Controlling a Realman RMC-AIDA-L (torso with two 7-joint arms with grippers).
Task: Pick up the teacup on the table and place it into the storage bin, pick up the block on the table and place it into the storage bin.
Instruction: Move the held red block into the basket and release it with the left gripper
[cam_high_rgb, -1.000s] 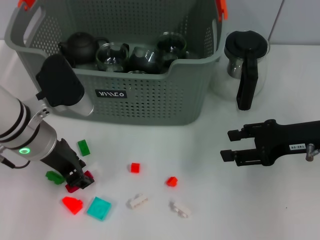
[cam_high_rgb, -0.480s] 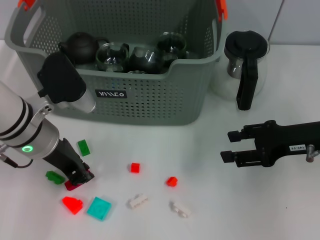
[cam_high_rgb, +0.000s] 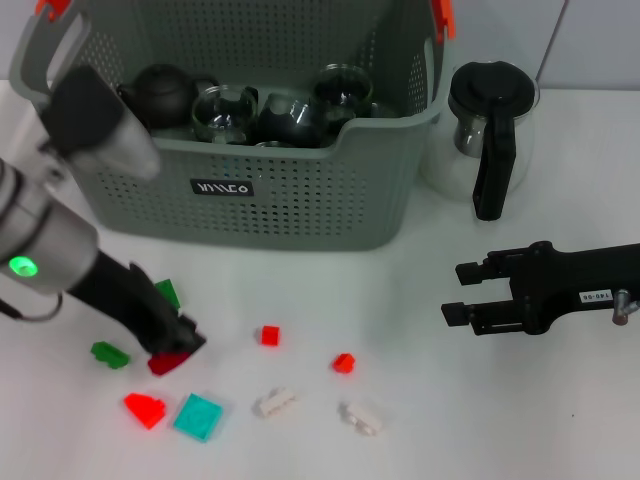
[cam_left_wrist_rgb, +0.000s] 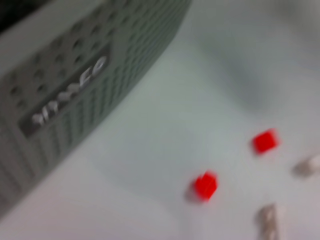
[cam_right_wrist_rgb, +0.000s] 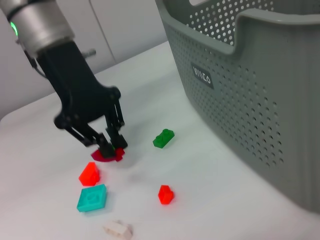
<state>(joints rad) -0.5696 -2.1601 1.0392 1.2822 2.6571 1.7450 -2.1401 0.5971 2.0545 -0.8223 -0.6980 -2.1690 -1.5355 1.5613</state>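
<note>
Left claw (cam_high_rgb: 178, 345) is clamped on one dark-red block (cam_high_rgb: 168, 362); right claw (cam_high_rgb: 462, 290) is apart. The head view and the right wrist view show the fingers (cam_right_wrist_rgb: 110, 140) on that block.

bin (cam_high_rgb: 300, 200): grey matt plastic, perforated walls
pitcher (cam_high_rgb: 490, 130): clear glossy glass, black plastic handle
blocks (cam_high_rgb: 197, 416): smooth glossy plastic
table (cam_high_rgb: 420, 300): white, smooth, matt
left gripper (cam_right_wrist_rgb: 111, 143): matt black
</note>
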